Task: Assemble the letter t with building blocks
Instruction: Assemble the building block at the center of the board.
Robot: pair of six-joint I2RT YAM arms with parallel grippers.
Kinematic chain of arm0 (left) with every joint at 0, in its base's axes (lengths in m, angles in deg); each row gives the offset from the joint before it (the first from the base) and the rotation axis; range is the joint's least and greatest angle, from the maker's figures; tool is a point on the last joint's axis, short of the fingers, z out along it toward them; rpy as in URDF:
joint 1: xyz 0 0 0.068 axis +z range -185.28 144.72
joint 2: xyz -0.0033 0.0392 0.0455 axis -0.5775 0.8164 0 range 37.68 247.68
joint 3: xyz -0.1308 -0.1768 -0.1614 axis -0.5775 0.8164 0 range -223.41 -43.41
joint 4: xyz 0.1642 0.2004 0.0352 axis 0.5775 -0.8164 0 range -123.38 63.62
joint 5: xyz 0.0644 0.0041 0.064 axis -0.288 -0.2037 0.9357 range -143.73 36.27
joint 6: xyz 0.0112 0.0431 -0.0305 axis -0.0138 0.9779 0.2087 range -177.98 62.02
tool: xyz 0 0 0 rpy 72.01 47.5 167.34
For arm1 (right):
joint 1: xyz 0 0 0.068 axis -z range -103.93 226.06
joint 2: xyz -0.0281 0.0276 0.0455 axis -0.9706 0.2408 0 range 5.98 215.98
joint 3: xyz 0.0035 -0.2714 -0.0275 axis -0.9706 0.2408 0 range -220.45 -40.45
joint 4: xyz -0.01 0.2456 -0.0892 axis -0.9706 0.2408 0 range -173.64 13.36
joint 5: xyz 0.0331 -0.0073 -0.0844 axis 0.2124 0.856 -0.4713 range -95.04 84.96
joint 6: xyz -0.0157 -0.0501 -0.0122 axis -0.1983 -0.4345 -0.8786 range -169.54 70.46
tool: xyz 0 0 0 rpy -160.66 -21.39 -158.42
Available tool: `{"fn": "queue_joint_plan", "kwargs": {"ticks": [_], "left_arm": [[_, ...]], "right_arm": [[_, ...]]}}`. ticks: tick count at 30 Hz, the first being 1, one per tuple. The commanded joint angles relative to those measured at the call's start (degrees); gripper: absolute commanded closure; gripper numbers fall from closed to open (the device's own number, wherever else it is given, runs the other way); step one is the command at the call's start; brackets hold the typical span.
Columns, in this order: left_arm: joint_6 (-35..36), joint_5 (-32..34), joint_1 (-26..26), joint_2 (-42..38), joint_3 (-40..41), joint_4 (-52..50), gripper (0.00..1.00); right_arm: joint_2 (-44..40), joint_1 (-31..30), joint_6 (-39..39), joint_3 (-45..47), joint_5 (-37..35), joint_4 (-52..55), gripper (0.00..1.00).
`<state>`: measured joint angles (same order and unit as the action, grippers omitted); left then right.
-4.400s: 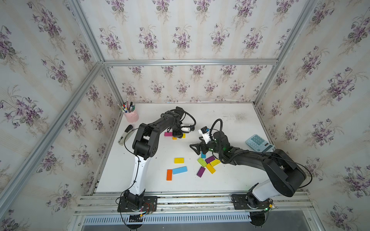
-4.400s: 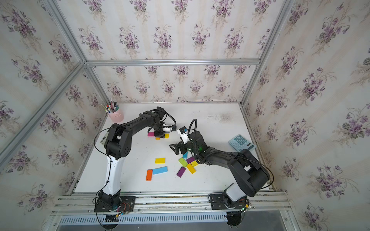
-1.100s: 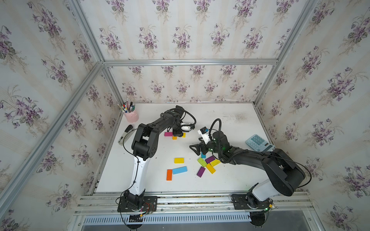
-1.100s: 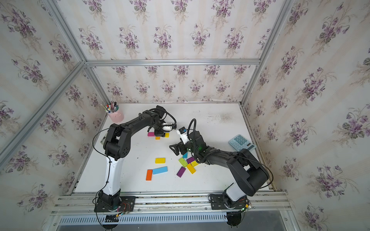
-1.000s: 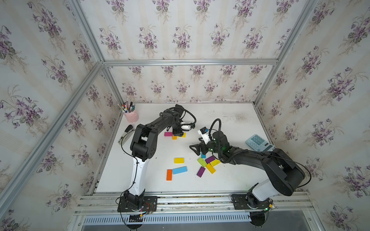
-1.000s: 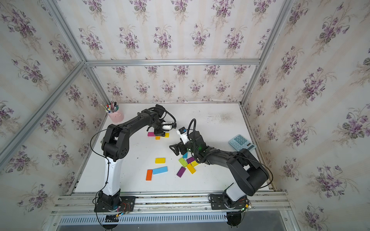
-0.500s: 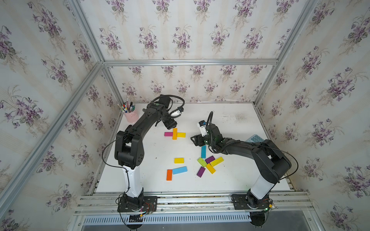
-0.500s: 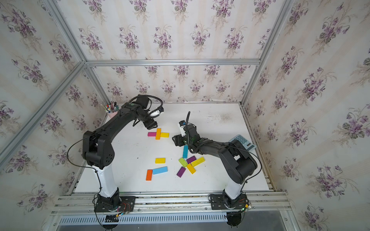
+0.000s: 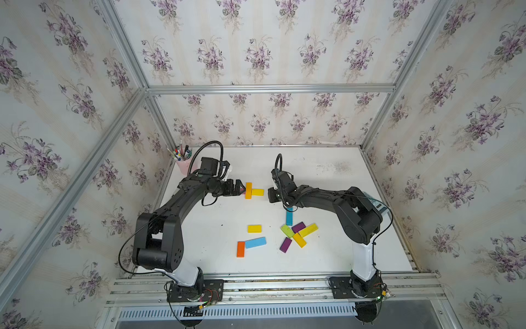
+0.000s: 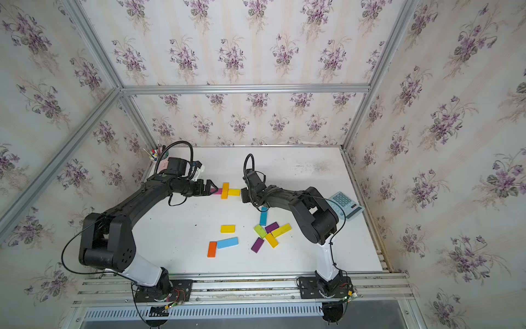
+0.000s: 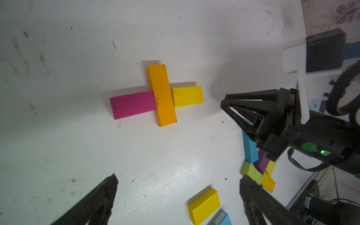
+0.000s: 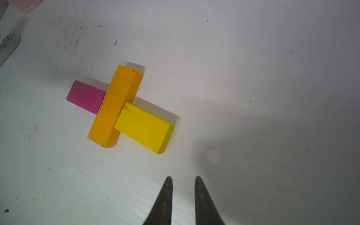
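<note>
starting at the front, a grey metal rail [image 9: 256, 287] runs along the near edge of the white worktop [image 9: 199, 228]. the worktop is flat painted wood with faint grain and small dark scuffs. the loose building blocks lie close to the front. they are smooth, flat little boxes with sharp corners and no writing. an orange block [image 9: 240, 249] touches a light blue block [image 9: 255, 242], and a yellow block [image 9: 254, 228] lies alone just behind them. to the right is a heap [image 9: 298, 227] of lime, purple and yellow blocks that touch each other. a teal block [image 9: 289, 218] sticks out of the back of the heap. there is bare room on the left side and at the front right corner.

further back, in the middle, three blocks make a cross. a long orange block [image 11: 161, 95] has a magenta block [image 11: 132, 104] touching one side and a small yellow block [image 11: 187, 96] touching the other. the left hand [image 11: 178, 176] is just beside the magenta end, with its black fingers spread wide and nothing in them. the right hand [image 12: 183, 177] is near the yellow end but apart from it. its two pointed fingers are close together over bare worktop and hold nothing.

a pale blue calculator [image 10: 345, 205] sits by the right edge, its keys too small to read. a pink cup [image 9: 183, 165] of pens stands in the far left corner. the back of the worktop is bare up to the flowered walls [image 9: 256, 57].
</note>
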<state>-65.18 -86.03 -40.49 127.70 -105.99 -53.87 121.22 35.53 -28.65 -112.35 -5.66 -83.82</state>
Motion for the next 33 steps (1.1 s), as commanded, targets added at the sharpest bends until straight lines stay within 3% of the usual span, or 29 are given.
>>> {"fn": "queue_joint_plan", "kwargs": {"ticks": [1,10,33], "left_arm": [[-7.3,-5.0,0.5,-0.5,2.3,5.4,0.0],[-8.5,-5.9,4.3,0.4,5.4,7.0,0.0],[-9.8,-6.0,5.0,-0.3,7.0,8.4,0.0]], "right_arm": [[1.2,-0.2,1.5,-1.4,-1.2,2.1,0.78],[5.2,-0.2,2.1,-5.3,0.3,3.1,0.8],[10.5,-0.2,2.4,-10.9,-2.0,5.7,0.79]]}}
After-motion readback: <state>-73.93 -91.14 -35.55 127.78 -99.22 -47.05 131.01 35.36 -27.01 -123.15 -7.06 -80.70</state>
